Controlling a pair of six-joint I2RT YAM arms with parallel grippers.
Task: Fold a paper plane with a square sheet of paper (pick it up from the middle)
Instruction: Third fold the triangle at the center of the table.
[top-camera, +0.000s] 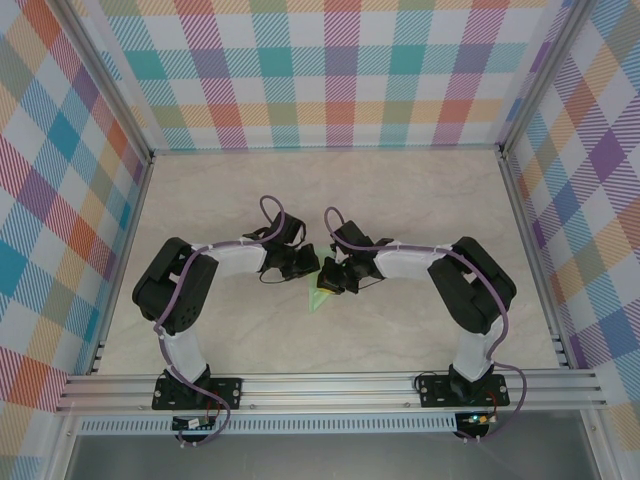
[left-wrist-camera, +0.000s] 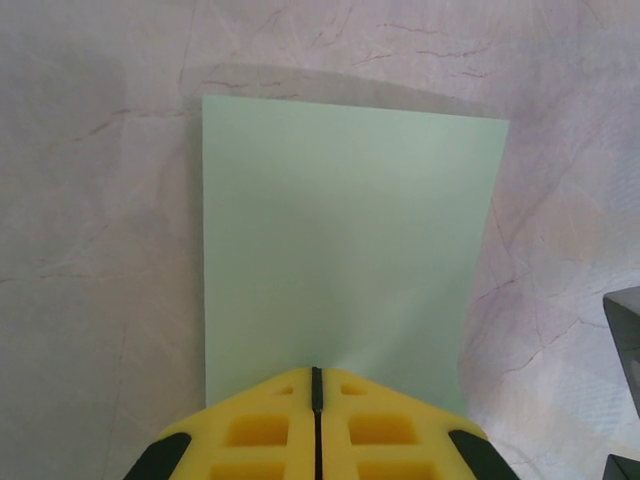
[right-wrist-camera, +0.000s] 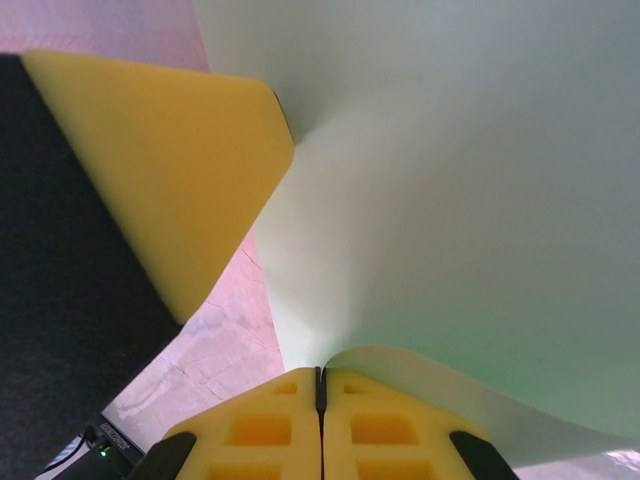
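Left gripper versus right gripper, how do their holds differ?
The paper spreads flat ahead of the left gripper but bows over the right gripper. The left gripper pinches a straight edge, the right gripper a curled one. Both are shut on it.

Bright, even light; faint shadow behind the square sheet of paper; pinkish cast.

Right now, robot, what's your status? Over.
Left claw shut on thin pale mint-green paper sheet. Right claw shut on same sheet, paper curling. Claws crowd each other above pale marbled table.
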